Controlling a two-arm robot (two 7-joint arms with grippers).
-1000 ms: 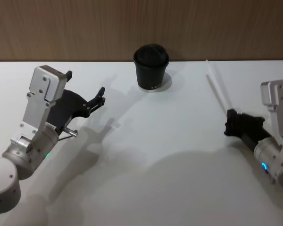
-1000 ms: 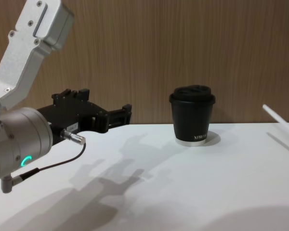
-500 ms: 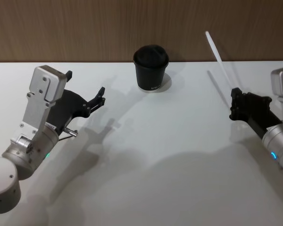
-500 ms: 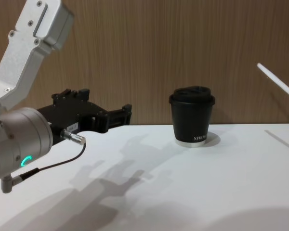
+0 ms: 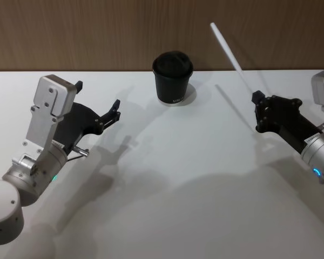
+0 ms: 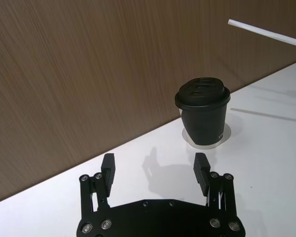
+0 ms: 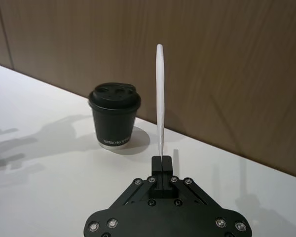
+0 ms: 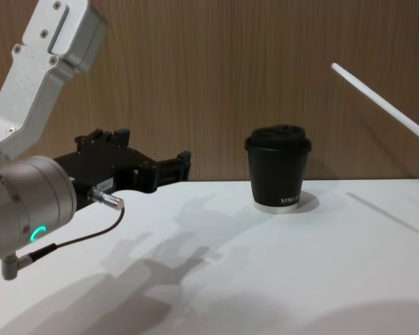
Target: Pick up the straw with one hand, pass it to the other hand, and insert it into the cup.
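1. Two grippers are seen in the head view. The black right gripper [image 5: 255,98] is held above the white table's [image 5: 178,162] right side, clamped on the lower end of the long, thin white straw [image 5: 231,56], which is slanted up and leftward. The black left gripper [image 5: 99,94] is held at the left, fingers spread and empty. The small black lidded paper cup [image 5: 173,77] is stood at the table's far middle.
2. In the left wrist view, those spread fingers are aimed at the cup.
3. In the right wrist view, the straw is pinched between fingers pressed together.
4. In the chest view, the straw is tilted in the air, right of the cup.
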